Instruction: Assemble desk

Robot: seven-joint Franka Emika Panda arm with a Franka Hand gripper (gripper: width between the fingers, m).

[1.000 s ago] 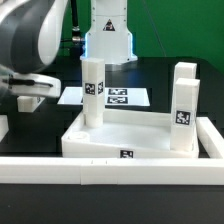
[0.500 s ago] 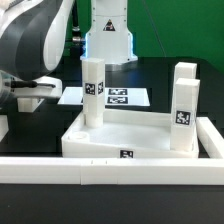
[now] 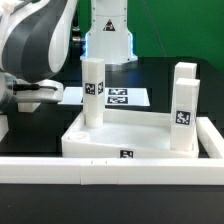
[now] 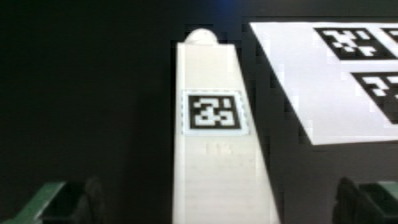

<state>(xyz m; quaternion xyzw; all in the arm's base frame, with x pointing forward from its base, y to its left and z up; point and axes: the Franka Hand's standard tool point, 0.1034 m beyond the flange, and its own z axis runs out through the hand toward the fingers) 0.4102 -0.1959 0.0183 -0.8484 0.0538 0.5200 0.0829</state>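
**Loose leg under open jaws**

A white square leg (image 4: 215,150) lies flat on the black surface (image 4: 89,80), one black-and-white tag facing up, its tip rounded. The jaws (image 4: 217,200) stand open, one finger (image 4: 63,200) either side, not touching. It looks light, stiff and smooth, perhaps slippery; a mid-length pinch across the flat sides seems safest. In the exterior view the top (image 3: 120,140) sits at about 5 o'clock, three legs upright in its sockets. The marker board (image 4: 338,70) lies beside the loose leg.
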